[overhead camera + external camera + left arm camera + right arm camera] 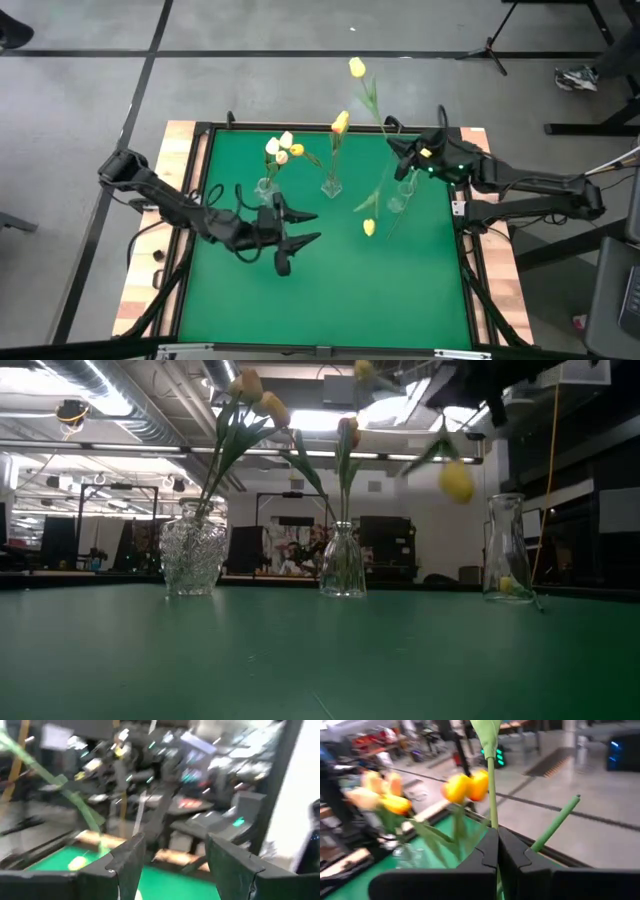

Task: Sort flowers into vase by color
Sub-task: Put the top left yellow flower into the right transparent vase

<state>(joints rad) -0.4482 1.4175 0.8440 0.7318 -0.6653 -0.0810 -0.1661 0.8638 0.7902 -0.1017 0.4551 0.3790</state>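
Observation:
Three glass vases stand in a row on the green mat. The left vase [265, 187] holds white and yellow tulips [282, 148]. The middle vase [331, 185] holds an orange-yellow tulip [340, 122]. My right gripper [408, 152] is above the right vase [398, 200], shut on a tulip stem; that tulip's yellow head [357, 67] points past the far edge. A second yellow tulip [369, 228] hangs head-down beside the gripper. My left gripper [300, 228] is open, near the left vase and touching nothing. My right gripper pinches a thin green stem [492, 817] between its two shut fingers, which lie across it. The tulip is lifted clear, its leaf and head beyond the fingers. A second stem's cut end [576, 798] juts out beside one finger; whether it is also pinched I cannot tell.
The mat has a dark raised frame [205, 150] with wooden boards outside it. The near half of the mat [330, 300] holds no objects. Something small and yellow [505, 585] sits at the bottom of the right vase [505, 545].

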